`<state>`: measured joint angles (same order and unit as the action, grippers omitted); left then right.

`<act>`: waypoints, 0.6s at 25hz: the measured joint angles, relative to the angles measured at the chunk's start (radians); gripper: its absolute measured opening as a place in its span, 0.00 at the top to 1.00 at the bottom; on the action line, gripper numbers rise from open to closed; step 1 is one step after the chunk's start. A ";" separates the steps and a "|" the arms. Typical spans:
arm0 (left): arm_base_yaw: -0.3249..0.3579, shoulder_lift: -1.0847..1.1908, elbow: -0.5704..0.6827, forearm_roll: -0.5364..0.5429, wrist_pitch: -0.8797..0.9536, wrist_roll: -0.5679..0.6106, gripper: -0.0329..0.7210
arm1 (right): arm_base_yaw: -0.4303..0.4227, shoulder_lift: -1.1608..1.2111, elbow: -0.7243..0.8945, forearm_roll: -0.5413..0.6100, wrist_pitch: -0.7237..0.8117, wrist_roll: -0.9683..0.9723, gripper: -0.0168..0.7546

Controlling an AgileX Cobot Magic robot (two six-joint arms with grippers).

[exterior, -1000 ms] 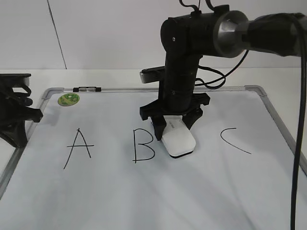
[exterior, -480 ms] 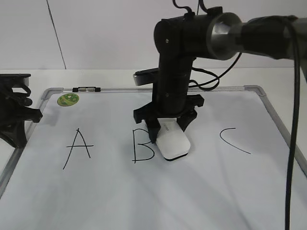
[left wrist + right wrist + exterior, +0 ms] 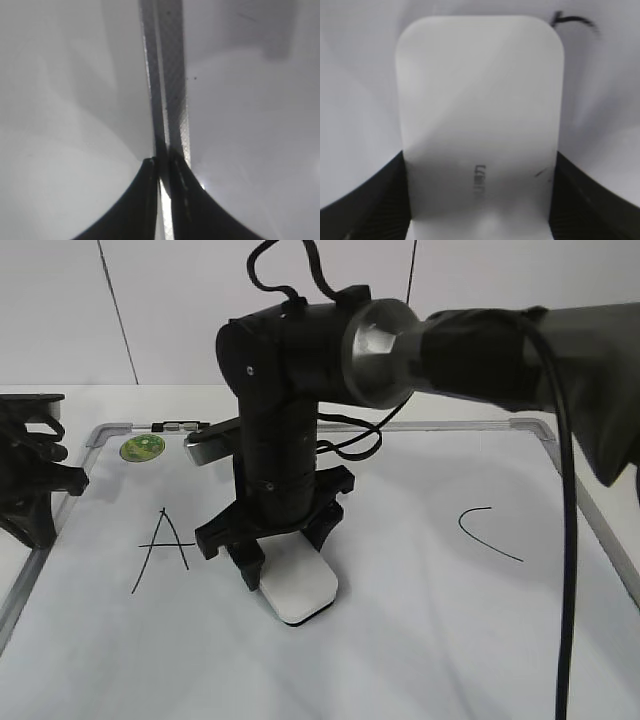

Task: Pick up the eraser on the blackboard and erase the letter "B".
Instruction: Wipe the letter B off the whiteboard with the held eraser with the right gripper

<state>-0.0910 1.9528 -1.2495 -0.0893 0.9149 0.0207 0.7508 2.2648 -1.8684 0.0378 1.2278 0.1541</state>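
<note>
My right gripper [image 3: 285, 565] is shut on the white eraser [image 3: 300, 592] and presses it flat on the blackboard [image 3: 450, 640], where the letter "B" stood. No "B" shows in the exterior view; the arm covers that spot. In the right wrist view the eraser [image 3: 479, 90] fills the space between the jaws [image 3: 479, 200]. A short black stroke [image 3: 572, 20] lies beyond its far right corner; I cannot tell which letter it belongs to. My left gripper [image 3: 35, 490] rests at the board's left edge, shut and empty [image 3: 161, 162].
The black "A" [image 3: 165, 545] is just left of the right gripper, and the "C" curve [image 3: 485, 530] is on the right. A round green sticker [image 3: 142, 447] sits at the board's top left. The silver frame [image 3: 172, 75] runs under the left jaws.
The right arm has slid the eraser left and toward the front, across the spot where the "B" was drawn. The "B" no longer shows. The left arm has not moved.
</note>
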 joint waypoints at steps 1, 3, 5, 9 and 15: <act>0.000 0.000 0.000 0.000 0.000 0.000 0.91 | 0.010 0.000 0.000 -0.003 0.000 0.004 0.28; 0.000 0.000 0.000 0.000 0.000 0.000 0.91 | 0.014 0.000 0.000 -0.008 0.000 0.015 0.28; 0.000 0.000 0.000 0.000 0.000 0.000 0.91 | 0.012 0.002 0.000 -0.023 -0.002 0.031 0.28; 0.000 0.000 0.000 -0.004 -0.004 0.000 0.91 | -0.001 0.002 0.000 -0.064 -0.002 0.079 0.28; 0.000 0.000 0.000 -0.007 -0.011 0.000 0.91 | -0.123 0.002 -0.003 -0.102 -0.011 0.126 0.28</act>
<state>-0.0910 1.9528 -1.2495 -0.0968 0.9042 0.0207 0.6275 2.2663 -1.8711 -0.0640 1.2166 0.2800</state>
